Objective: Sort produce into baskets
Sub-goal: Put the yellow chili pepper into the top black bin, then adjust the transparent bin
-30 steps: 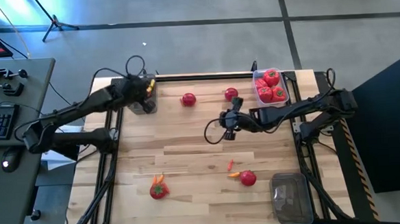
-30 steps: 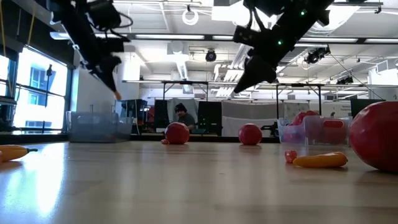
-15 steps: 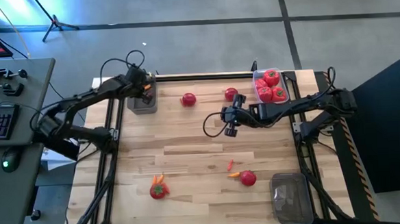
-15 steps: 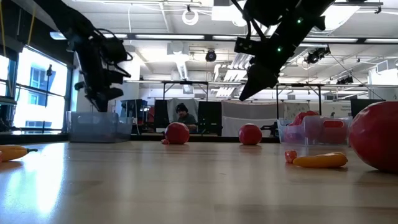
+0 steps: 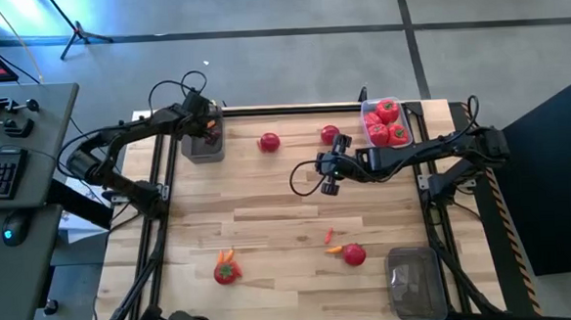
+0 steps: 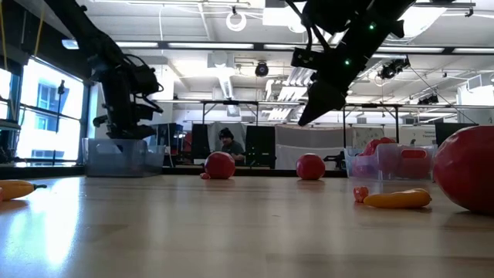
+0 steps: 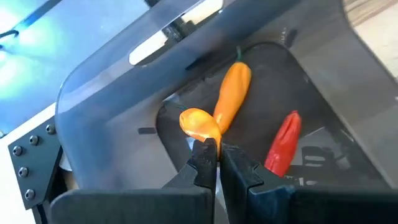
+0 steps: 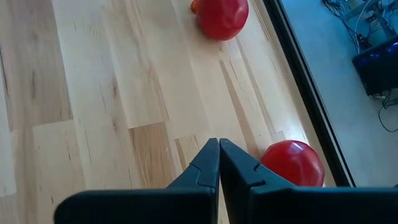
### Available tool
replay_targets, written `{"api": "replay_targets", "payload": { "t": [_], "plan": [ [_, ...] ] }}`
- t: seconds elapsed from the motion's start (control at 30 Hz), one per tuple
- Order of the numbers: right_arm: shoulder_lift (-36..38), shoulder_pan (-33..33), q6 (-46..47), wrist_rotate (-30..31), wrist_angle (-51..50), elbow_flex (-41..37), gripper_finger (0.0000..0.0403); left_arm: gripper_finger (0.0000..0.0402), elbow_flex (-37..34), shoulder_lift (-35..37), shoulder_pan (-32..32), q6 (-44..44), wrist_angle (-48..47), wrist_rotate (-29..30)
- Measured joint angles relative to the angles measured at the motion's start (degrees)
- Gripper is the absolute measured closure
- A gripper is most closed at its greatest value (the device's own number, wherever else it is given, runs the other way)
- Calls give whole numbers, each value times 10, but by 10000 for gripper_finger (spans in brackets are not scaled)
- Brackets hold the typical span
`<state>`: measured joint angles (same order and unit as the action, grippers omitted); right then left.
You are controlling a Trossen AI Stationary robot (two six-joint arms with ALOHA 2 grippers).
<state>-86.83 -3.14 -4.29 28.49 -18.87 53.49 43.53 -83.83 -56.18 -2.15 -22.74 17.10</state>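
My left gripper (image 5: 209,137) points down into the far-left tub (image 5: 203,153) and is shut on a small orange piece (image 7: 199,124). A long orange pepper (image 7: 231,96) and a red pepper (image 7: 283,143) lie on that tub's floor. My right gripper (image 5: 329,177) is shut and empty, held above the table near two red tomatoes (image 5: 269,141) (image 5: 330,134); both show in its wrist view (image 8: 222,15) (image 8: 292,163). The far-right tub (image 5: 366,105) holds several red pieces. My left gripper pinches the small orange piece (image 7: 200,132) between its two fingertips, coming from above and pointing down into the tub. The piece sits at the finger ends beside the long orange pepper; whether it rests on the tub floor I cannot tell.
An empty tub (image 5: 414,281) stands at the near right. A tomato (image 5: 354,255) with an orange piece and a small red piece (image 5: 331,242) lies near it. Another tomato with an orange piece (image 5: 226,271) lies near left. The table's middle is bare wood.
My left gripper has gone down into the far-left tub, still holding the orange piece, while its arm has drawn back toward the left edge. My right gripper has shifted a little toward the far edge and then kept still.
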Motion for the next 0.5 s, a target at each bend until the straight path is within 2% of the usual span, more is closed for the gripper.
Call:
{"api": "replay_targets", "payload": {
  "t": [0.17,0.5],
  "plan": [
    [0,0,0,0,-11,0,403,383,0,6,0,-11,0,2],
    [16,5,16,-5,-45,0,403,306,0,12,2,-27,7,-4]
  ]
}}
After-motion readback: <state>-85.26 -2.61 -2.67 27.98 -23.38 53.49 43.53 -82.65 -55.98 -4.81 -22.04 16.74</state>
